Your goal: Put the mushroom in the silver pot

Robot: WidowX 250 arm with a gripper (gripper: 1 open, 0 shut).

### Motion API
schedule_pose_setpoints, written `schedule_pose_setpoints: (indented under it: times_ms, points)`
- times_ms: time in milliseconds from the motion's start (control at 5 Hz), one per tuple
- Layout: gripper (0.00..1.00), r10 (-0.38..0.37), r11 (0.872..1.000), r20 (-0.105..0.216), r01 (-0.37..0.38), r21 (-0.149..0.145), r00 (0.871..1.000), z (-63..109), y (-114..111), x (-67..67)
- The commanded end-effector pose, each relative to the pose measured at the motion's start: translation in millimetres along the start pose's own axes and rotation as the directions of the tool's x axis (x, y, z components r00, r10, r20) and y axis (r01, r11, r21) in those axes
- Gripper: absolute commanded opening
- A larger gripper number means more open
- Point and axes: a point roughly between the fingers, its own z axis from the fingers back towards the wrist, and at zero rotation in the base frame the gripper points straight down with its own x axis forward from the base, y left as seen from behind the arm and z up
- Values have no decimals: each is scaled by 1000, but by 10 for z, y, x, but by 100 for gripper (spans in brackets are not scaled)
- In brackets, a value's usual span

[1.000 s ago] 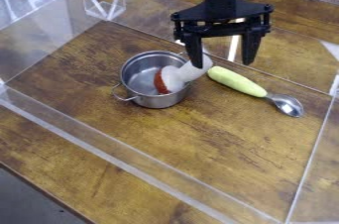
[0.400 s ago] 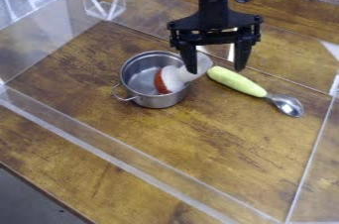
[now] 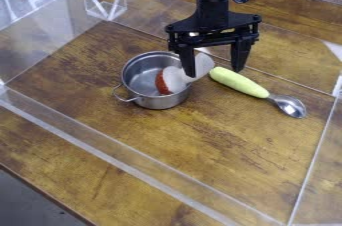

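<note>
The silver pot (image 3: 135, 69) stands on the wooden table left of centre. The mushroom (image 3: 171, 80) lies in it, with its reddish cap down inside and its white stem leaning up over the right rim. My gripper (image 3: 218, 62) hangs pointing down just right of the pot, open, with nothing between its fingers. Its left finger (image 3: 190, 62) is right at the upper end of the stem; I cannot tell whether it touches. The right finger (image 3: 249, 56) hangs above the yellow-green handle of a spoon.
A spoon with a yellow-green handle (image 3: 239, 81) lies right of the pot, with its silver bowl at the right end. Clear plastic walls (image 3: 94, 0) ring the table.
The gripper has rolled slightly about its vertical axis and stays open. The mushroom, pot and spoon have not moved.
</note>
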Motion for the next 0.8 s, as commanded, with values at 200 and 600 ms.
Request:
schedule_pose_setpoints:
  times_ms: [200, 600]
  points:
    - [100, -134, 987, 29, 136, -83, 991, 293, -47, 115]
    - [100, -187, 978, 20, 188, -89, 982, 213, -118, 148]
